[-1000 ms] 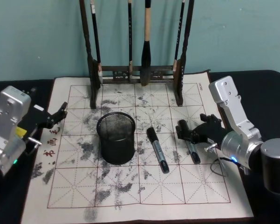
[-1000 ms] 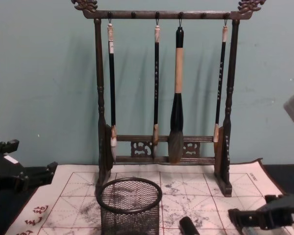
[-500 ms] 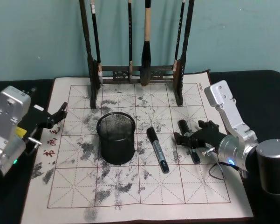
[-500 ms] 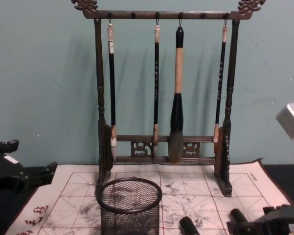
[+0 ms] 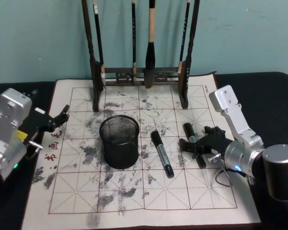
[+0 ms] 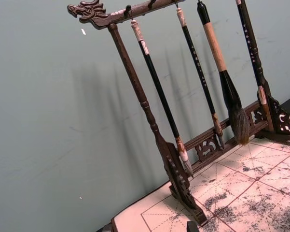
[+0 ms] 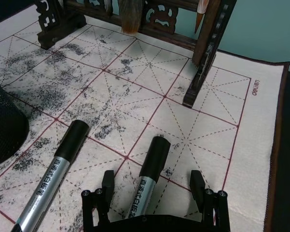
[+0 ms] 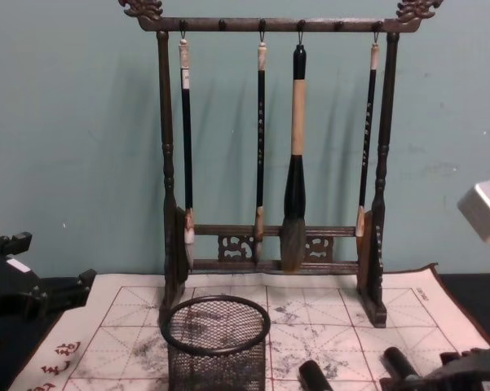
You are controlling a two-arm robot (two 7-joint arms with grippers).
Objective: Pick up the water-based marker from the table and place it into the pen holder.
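1. Far left: left pincer [image 5: 62, 117] parked at the edge of the mat [image 5: 134, 191], prongs apart.
2. Centre: pen holder [image 5: 119, 141] upright.
3. Right: marker [image 7: 153, 154] flat on the mat, straddled by right pincer [image 7: 152, 186], prongs spread, nothing gripped.
4. Danger: closing off-centre, rolling it toward the second marker [image 7: 53, 169].

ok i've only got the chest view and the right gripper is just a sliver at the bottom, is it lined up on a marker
observer: yes, right wrist view has the right gripper open with one finger each side of the right-hand marker, not touching it.
operator: and the other marker
observer: the left-hand marker lies flat on the mat between that one and the pen holder, apart from both.
operator: left arm in the way
observer: no, the left gripper is open at the mat's left edge, away from the holder.
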